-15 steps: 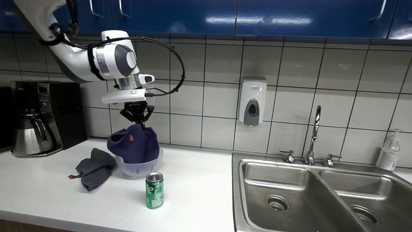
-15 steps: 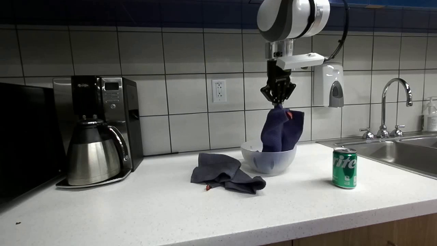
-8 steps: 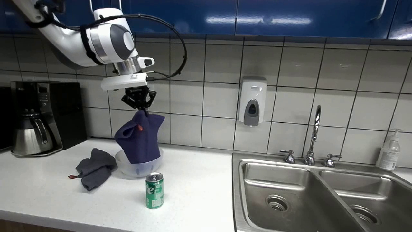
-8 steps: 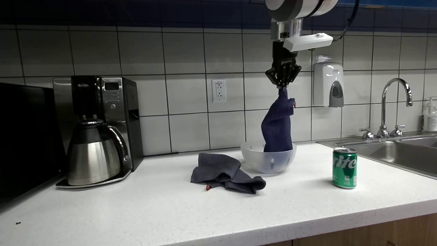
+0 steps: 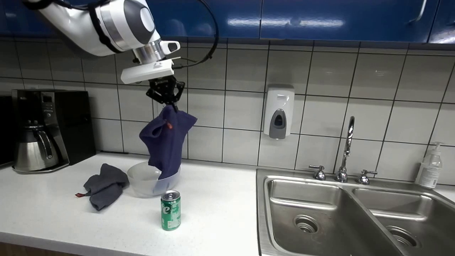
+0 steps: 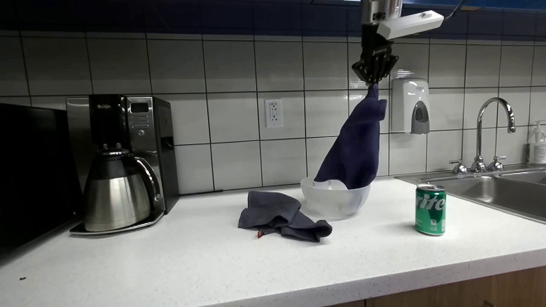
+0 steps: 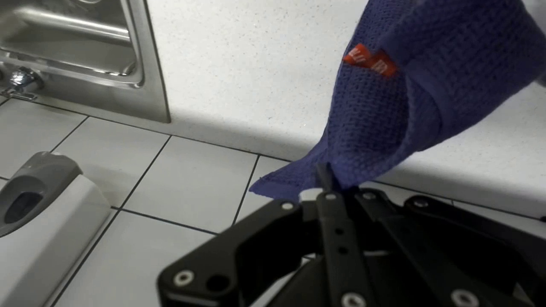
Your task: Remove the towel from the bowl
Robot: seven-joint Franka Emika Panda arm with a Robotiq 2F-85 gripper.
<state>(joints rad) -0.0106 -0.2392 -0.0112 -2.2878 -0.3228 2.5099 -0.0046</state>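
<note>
One pale speckled countertop (image 6: 179, 264) is stretching across the lower part of both exterior views, and white square wall tiles (image 6: 230, 115) are standing behind it. A double stainless-steel sink (image 5: 261, 213) is filling the lower right of an exterior view, while glossy blue cabinets (image 5: 320, 14) are running along the top. A black-and-steel coffee maker (image 6: 143, 119) is sitting at the left in both exterior views, and a white-and-grey wall dispenser (image 5: 279, 112) is hanging right of centre. A green cylindrical metal can (image 6: 431, 209) is standing upright at the lower right in an exterior view, and a crumpled dark-grey cloth (image 6: 277, 215) is lying just beside a round translucent whitish bowl (image 6: 335, 202).

Above the bowl's right side, a black two-fingered gripper (image 6: 372, 83) is pinching the top of a purple-blue woven towel (image 6: 354, 149) between its jaws. The towel is hanging below the gripper, its lower end reaching the bowl's mouth; I cannot tell whether it is touching the bowl.

The towel is tapering to a peak at the top and slanting toward the lower left in one exterior view. In the wrist view it is filling the upper right, showing a coarse weave, folding over itself and carrying a red tag (image 7: 381, 66).
</note>
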